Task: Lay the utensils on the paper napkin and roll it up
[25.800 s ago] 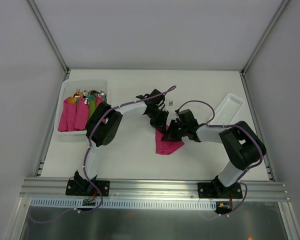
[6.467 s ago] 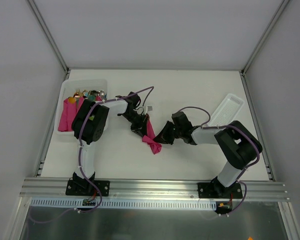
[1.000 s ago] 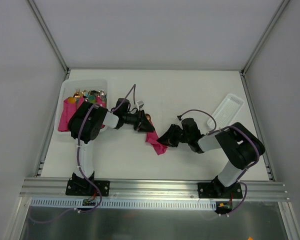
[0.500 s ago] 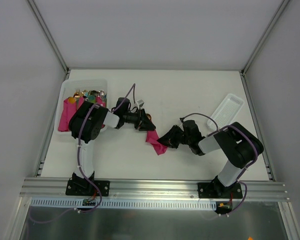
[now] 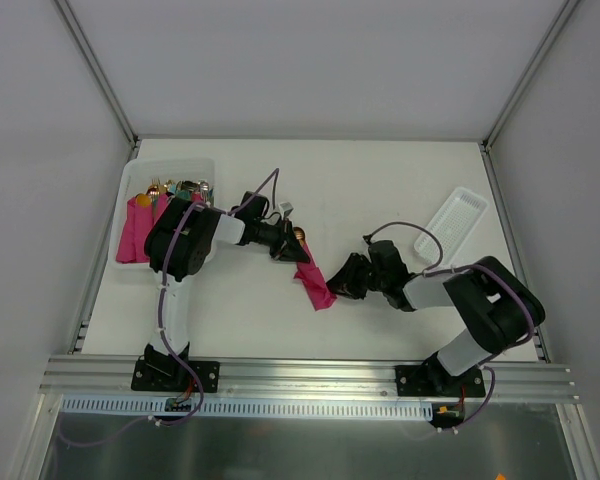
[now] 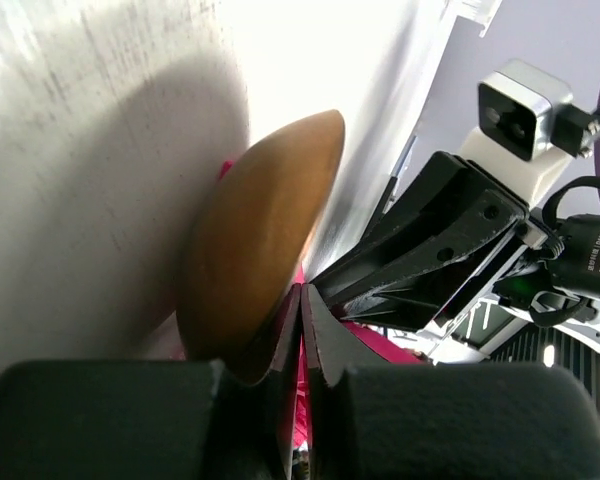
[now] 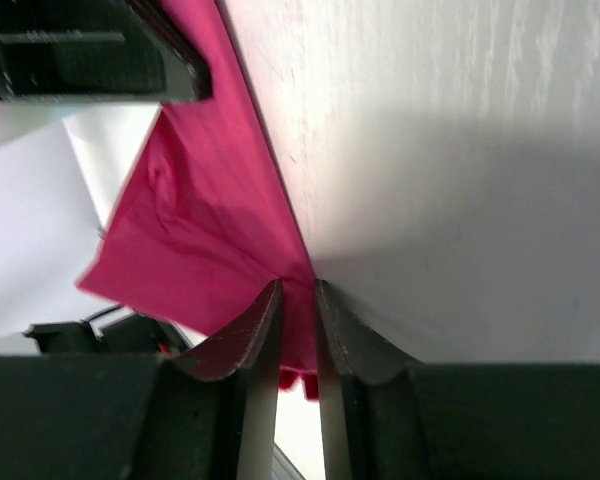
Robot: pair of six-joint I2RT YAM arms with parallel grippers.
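1. The paper napkin lies as a narrow, crumpled roll near the middle of the white table, about midway between the far and near edges. It slants from its far-left end to its near-right end.
2. Of the utensils, only one gold-copper spoon bowl shows, sticking out of the roll's far end. The handles and any other pieces are hidden inside the paper, so their number cannot be told.
3. The left gripper sits at that far end, just beside the spoon bowl. In the left wrist view its fingers are pressed together. A sliver of pink shows in the seam between them, but whether paper is pinched there cannot be made out.
4. The right gripper is at the roll's near-right end. In the right wrist view its jaws stand narrow, with a fold of the napkin loose between the fingertips. A scrap of pink shows below them too.
5. The left wrist view is tilted and mostly filled by the table top, the spoon bowl and the right gripper, so most of the roll is cut off there.
6. A clear bin stands at the far-left corner, holding pink napkin bundles with mixed cutlery tips. Part of it is covered by the left arm.
7. A clear plastic lid lies by the right edge.
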